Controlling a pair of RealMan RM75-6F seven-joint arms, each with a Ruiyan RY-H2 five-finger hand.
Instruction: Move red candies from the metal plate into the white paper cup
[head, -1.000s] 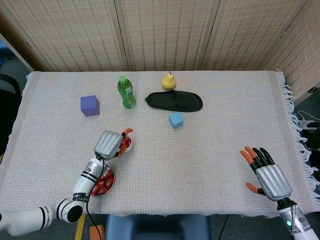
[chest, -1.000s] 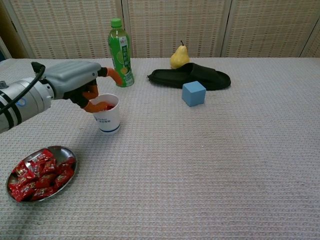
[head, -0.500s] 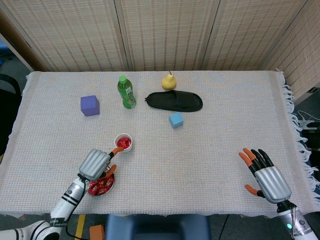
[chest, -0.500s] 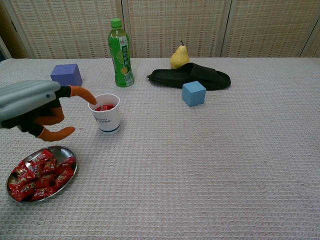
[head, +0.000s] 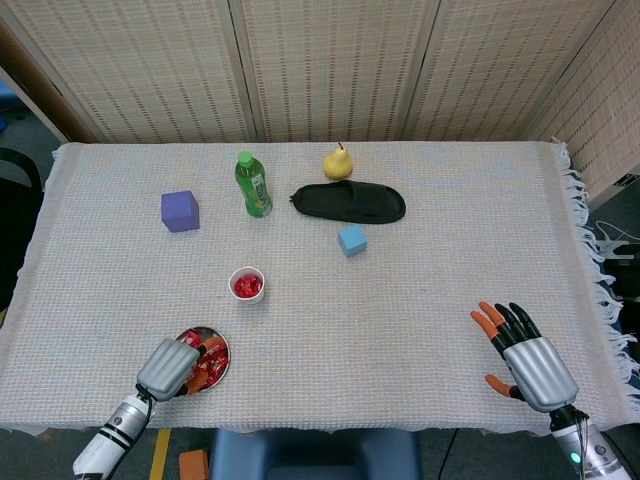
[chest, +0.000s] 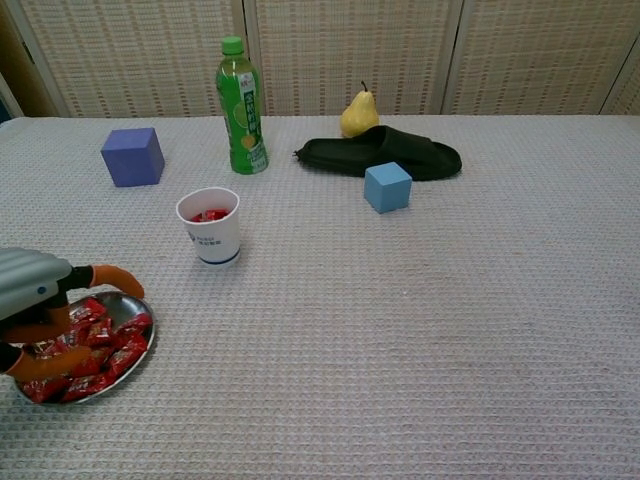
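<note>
**Head view: left hand down at the candy plate**

Head view shows the whole table from above. The left hand (head: 170, 367) sits at the lower left of the frame, over the near side of the metal plate (head: 215, 337). The chest view shows the same hand at the far left edge, with its orange fingertips (chest: 120, 277) curled down among the red candies (chest: 95, 345). I cannot tell if it has a candy pinched or not.

The plate holds a pile of red candies in shiny wrappers. The white paper cup (chest: 210, 225) stands upright, above and a bit to the right of the plate in the chest view, apart from it. A few red candies lie inside the cup.

The right hand (head: 525, 360) is at the lower right of the head view, near the table edge. Its fingers are spread apart and it holds nothing. The chest view does not show it.

Other things sit toward the top of the frame. A purple cube (head: 180, 211) is at the left. A green bottle (head: 253, 185) stands upright beside it. A yellow pear (head: 338, 162) sits just behind a black slipper (head: 349, 202). A small blue cube (head: 351, 240) lies just below the slipper
</note>
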